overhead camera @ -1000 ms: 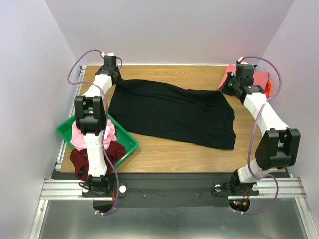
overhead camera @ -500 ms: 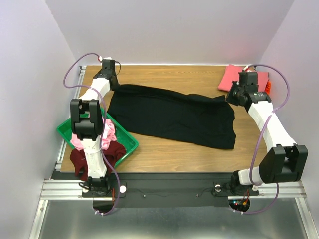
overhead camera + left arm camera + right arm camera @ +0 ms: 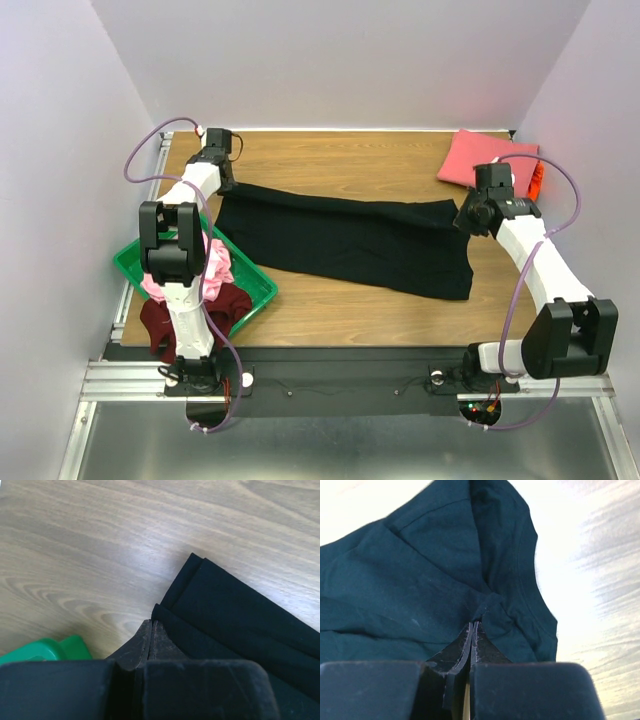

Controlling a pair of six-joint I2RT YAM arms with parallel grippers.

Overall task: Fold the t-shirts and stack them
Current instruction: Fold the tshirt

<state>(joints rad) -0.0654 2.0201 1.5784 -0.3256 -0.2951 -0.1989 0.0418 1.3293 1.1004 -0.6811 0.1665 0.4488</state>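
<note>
Near left: green tray [image 3: 262, 290]; maroon tee [image 3: 160, 320] spills over its near rim toward the surface [image 3: 350, 310] edge, light pink tee [image 3: 215, 262] heaped just beyond. Bare wood strip along near edge, right of tray.

Mid: black tee [image 3: 350, 240] lies as long band, left to right; near-right hem comes nearest to near edge.
- Left gripper [image 3: 151, 626] pressed together, pinching black tee's left edge, 2 layers showing.
- Right gripper [image 3: 471, 627] pinching its far-right corner, cloth bunched there.

Far: wide bare wood beyond band. Far right corner: coral-pink tee [image 3: 480, 155], folded flat, apart from black tee.
</note>
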